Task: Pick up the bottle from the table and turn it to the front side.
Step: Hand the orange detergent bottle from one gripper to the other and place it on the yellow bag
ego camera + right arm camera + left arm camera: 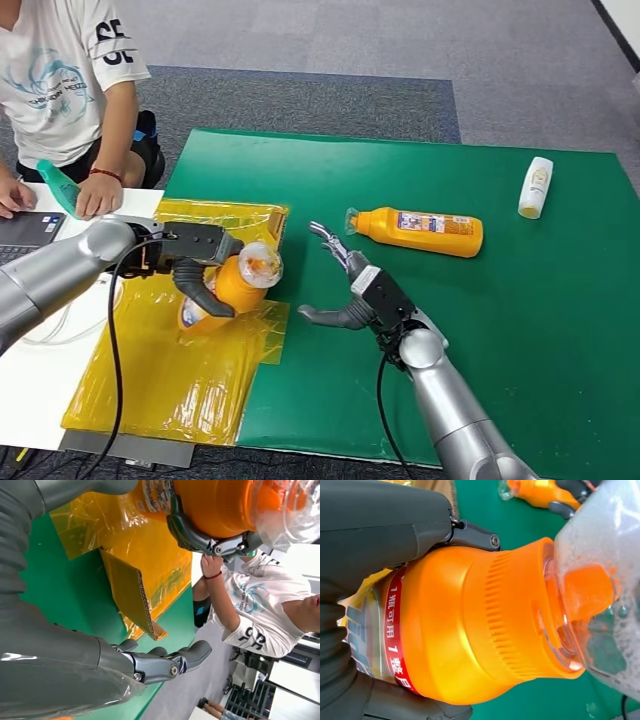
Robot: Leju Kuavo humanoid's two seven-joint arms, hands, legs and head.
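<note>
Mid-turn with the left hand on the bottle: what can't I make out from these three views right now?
- Held orange bottle: its front label is hidden in the head view by the left hand; in the left wrist view only a strip of red label shows beside the fingers.
- White bottle: print too small in the head view.
- Person: cut off by the head view's top edge.

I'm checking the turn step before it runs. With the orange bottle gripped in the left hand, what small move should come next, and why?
Probably rotate the left hand at the wrist to bring the label forward. It grips the orange bottle above the yellow plastic sheet, cap toward the right hand, which is open beside it and could steady the turn.
</note>
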